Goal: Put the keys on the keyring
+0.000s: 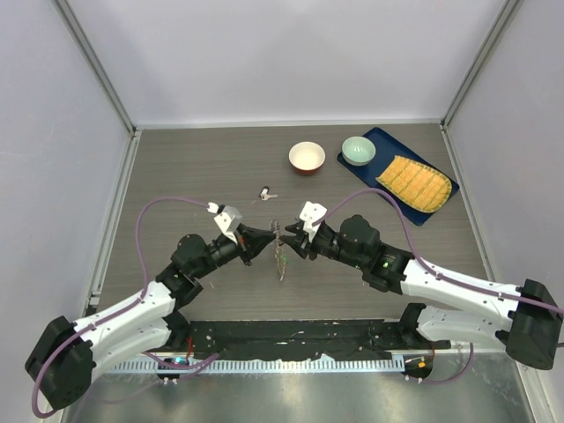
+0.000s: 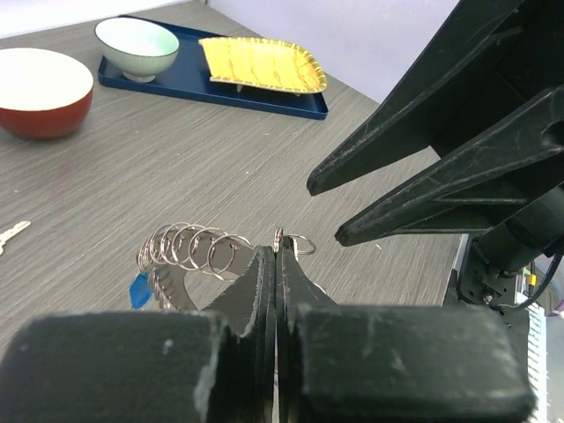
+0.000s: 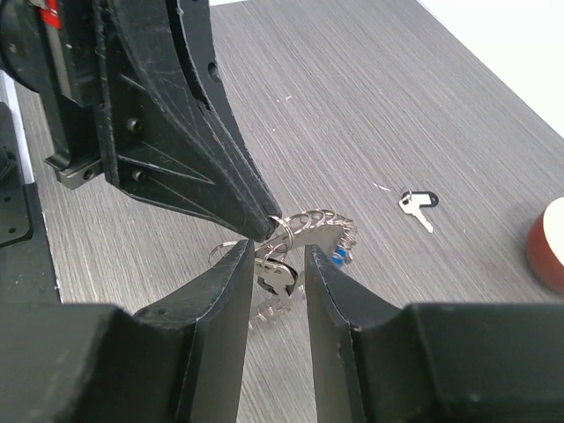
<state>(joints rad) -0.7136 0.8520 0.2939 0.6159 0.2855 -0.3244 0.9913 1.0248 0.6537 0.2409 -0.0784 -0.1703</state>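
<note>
- The left hand is pinched shut on a small ring at the end of the keyring, near the middle of the bench.
- The right hand meets it tip to tip. Its fingers stand a narrow gap apart, either side of the bunched keys; I cannot tell whether they touch them.
- A black-headed key lies loose on the bench beyond both hands, well apart from the keyring.
</note>
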